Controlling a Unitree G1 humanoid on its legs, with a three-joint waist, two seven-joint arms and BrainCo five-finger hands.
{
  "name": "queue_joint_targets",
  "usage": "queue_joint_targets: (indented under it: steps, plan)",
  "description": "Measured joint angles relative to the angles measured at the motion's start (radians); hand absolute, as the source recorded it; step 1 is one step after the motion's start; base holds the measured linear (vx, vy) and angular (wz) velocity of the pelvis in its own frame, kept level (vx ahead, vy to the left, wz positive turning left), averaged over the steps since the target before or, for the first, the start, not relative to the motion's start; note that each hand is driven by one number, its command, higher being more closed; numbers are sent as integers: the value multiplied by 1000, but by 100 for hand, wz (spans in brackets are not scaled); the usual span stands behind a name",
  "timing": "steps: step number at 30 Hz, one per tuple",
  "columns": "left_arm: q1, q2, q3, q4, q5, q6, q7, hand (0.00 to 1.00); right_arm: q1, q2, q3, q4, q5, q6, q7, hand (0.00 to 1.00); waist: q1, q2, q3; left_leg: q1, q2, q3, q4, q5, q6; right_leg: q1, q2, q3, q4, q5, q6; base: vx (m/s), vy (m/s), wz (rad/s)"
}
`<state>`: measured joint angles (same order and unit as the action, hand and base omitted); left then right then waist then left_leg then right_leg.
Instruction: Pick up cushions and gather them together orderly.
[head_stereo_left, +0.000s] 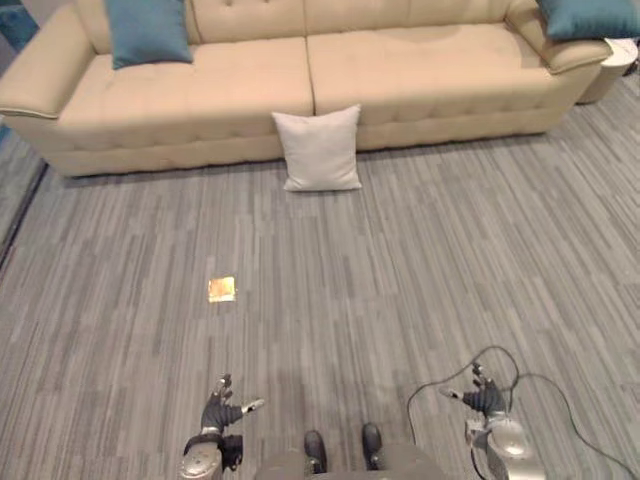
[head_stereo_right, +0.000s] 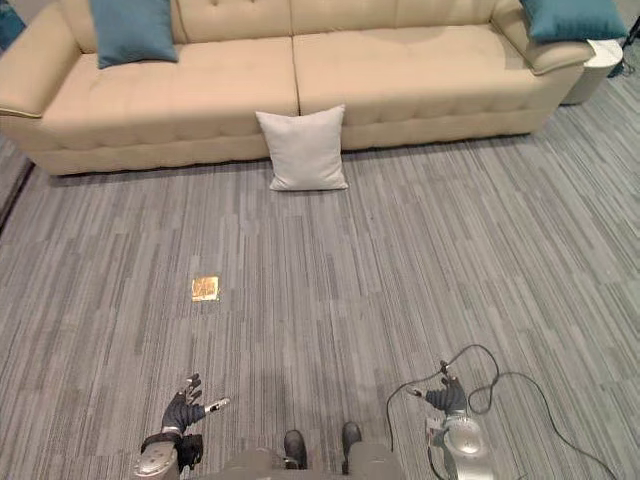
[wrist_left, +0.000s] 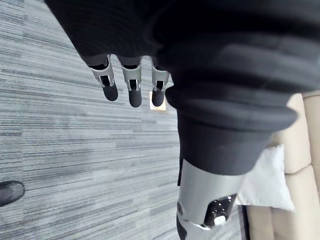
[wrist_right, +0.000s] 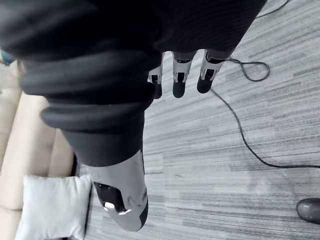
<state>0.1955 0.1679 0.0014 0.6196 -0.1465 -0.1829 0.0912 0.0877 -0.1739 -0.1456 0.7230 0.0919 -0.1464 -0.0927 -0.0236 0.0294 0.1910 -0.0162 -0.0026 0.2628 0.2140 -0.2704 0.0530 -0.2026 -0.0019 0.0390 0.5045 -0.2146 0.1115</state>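
A white cushion (head_stereo_left: 320, 148) stands on the floor, leaning against the front of the beige sofa (head_stereo_left: 250, 95) near its middle. One teal cushion (head_stereo_left: 147, 30) rests against the sofa's back at the left end. Another teal cushion (head_stereo_left: 588, 17) lies on the right armrest. My left hand (head_stereo_left: 218, 412) hangs low at the bottom left, far from the cushions, fingers relaxed and holding nothing. My right hand (head_stereo_left: 483, 399) hangs at the bottom right, also open and empty. The white cushion (wrist_left: 265, 182) also shows past my left wrist, and again (wrist_right: 50, 205) past my right.
Grey striped carpet (head_stereo_left: 420, 270) lies between me and the sofa. A small brass floor plate (head_stereo_left: 222, 290) sits left of centre. A white round side table (head_stereo_left: 615, 65) stands beside the sofa's right end.
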Motion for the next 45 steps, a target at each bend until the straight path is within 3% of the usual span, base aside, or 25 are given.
queue_joint_targets:
  steps: [2,6,9,11,14,15,17,19,21,23,24,25,26,27,30,31,32,34,36,38,40,41,42,43,45]
  plan:
    - [-4,18,-15,-21,0,0,1,0,17,23,4,-2,23,0,1,0,-10,-13,20,52,-11,-12,-2,-31,10,-100,-32,-75,200,-34,-9,284,103,6]
    - [-34,30,-38,-20,0,1,2,0,12,9,7,-3,57,-1,1,0,-24,10,58,156,16,-44,-61,-48,4,-220,-47,-206,51,-30,-43,394,38,26]
    - [-61,31,-39,-14,0,0,3,0,23,0,7,-18,64,-2,1,0,-40,0,78,246,33,-78,-113,-62,-69,-274,-35,-217,-149,125,-73,547,-55,51]
    - [-61,20,-38,22,0,0,3,0,45,-4,5,-44,64,-2,3,0,-62,6,83,303,53,-101,-97,-83,-106,-283,-43,-213,-63,220,-142,773,-193,53]
    - [-59,-3,-39,49,1,0,0,0,27,3,7,-80,63,-3,9,0,-71,25,88,165,111,-88,247,34,-220,-233,-33,-241,-9,94,-171,663,-221,18]
    - [-54,-16,-38,59,1,0,-1,0,24,5,17,-82,64,-3,9,0,-61,29,96,70,164,-94,512,112,-221,-143,-7,-242,-67,79,-182,665,-214,-3]
    - [-54,-21,-39,56,2,0,-5,0,27,17,40,-94,65,-4,5,0,-41,14,119,-28,225,-64,773,66,-156,15,24,-231,-151,69,-196,600,-154,-10]
    - [-55,-30,-39,36,2,-1,-5,0,42,33,44,-150,68,-8,0,0,-15,-9,124,-145,235,-27,830,31,-98,135,24,-208,-232,49,-205,529,-87,-13]
    - [-57,-29,-40,27,2,-2,-5,0,12,35,44,-159,78,-26,0,0,9,-16,127,-322,213,-14,696,15,-72,220,21,-168,-308,16,-180,494,11,-36]
    - [-56,-30,-39,28,1,-1,-4,0,5,34,41,-147,79,-26,0,0,37,-20,131,-394,156,-53,454,32,-93,274,2,-134,-345,-4,-159,504,101,-54]
    - [-45,-32,-39,27,1,-2,-3,0,4,33,37,-132,86,-26,-1,0,44,-16,129,-397,119,-100,229,87,-137,317,-9,-112,-372,-23,-139,644,202,-62]
    - [-31,-32,-39,29,1,-2,-3,0,1,30,37,-116,88,-27,-1,0,43,-8,128,-396,105,-126,99,165,-136,348,-8,-93,-387,-48,-122,544,215,-57]
    - [-22,-30,-38,32,0,-1,-1,0,-1,31,40,-102,89,-25,-2,0,48,-9,126,-394,104,-130,112,233,-126,364,-14,-82,-380,-72,-113,576,265,-61]
    - [-14,-27,-35,38,-2,-1,0,0,6,41,42,-90,89,-24,-8,0,60,-34,110,-400,79,-125,176,242,-58,363,-46,-55,-328,-115,-104,634,262,-48]
    - [-30,-28,-39,36,-1,-4,2,0,19,42,42,-81,80,-23,-13,0,52,-64,94,-374,31,-79,265,125,6,262,-121,-29,-16,-123,-26,615,233,-16]
    - [-24,-28,-42,40,-1,-1,3,0,19,49,44,-79,63,-22,-11,0,33,-70,96,-315,10,-65,271,75,25,200,-153,-22,197,-51,81,762,279,-10]
    - [-22,-26,-49,40,-1,1,4,0,19,52,51,-69,58,-22,-9,0,28,-68,98,-237,-3,-63,267,33,39,144,-177,-20,391,-34,99,757,260,-13]
    - [-20,-25,-52,39,-1,1,8,0,16,50,84,-59,54,-19,-9,0,26,-58,100,-88,-5,-60,200,3,45,81,-190,-85,526,-73,16,573,129,-27]
    - [-23,-17,-58,38,-4,-2,19,0,6,47,128,-62,53,-22,-5,0,14,-31,96,47,19,-60,84,3,44,-9,-153,-186,425,-114,-58,579,67,-20]
    - [-33,-16,-61,40,-12,-2,19,0,1,46,133,-62,53,-23,3,0,2,-18,103,109,38,-64,39,3,44,-94,-98,-206,225,-113,-64,509,-11,13]
    - [-49,-15,-62,49,-11,-2,19,0,4,39,130,-61,53,-22,3,0,-18,-22,103,146,38,-77,18,2,41,-146,-63,-178,-84,-5,-58,513,-65,44]
    - [-59,-16,-62,61,-10,-1,21,0,25,37,120,-62,53,-21,2,0,-21,-30,101,186,30,-87,3,-8,-16,-145,-47,-147,-283,127,-63,561,-120,63]
    - [-56,-19,-71,64,-10,-1,21,0,54,35,113,-61,53,-19,1,0,-23,-36,98,230,28,-121,3,-44,-75,-137,-43,-116,-346,302,-79,582,-152,70]
    - [-56,-22,-72,71,-8,-1,21,0,67,34,111,-61,53,-16,1,0,-28,-37,95,249,32,-140,9,-57,-93,-132,-49,-103,-315,386,-119,602,-198,60]
    - [-64,-42,-72,80,-6,-2,20,0,59,27,102,-63,53,-2,1,0,-35,-8,94,202,76,-183,159,-16,-163,-147,-43,-152,-150,235,-145,637,-257,64]
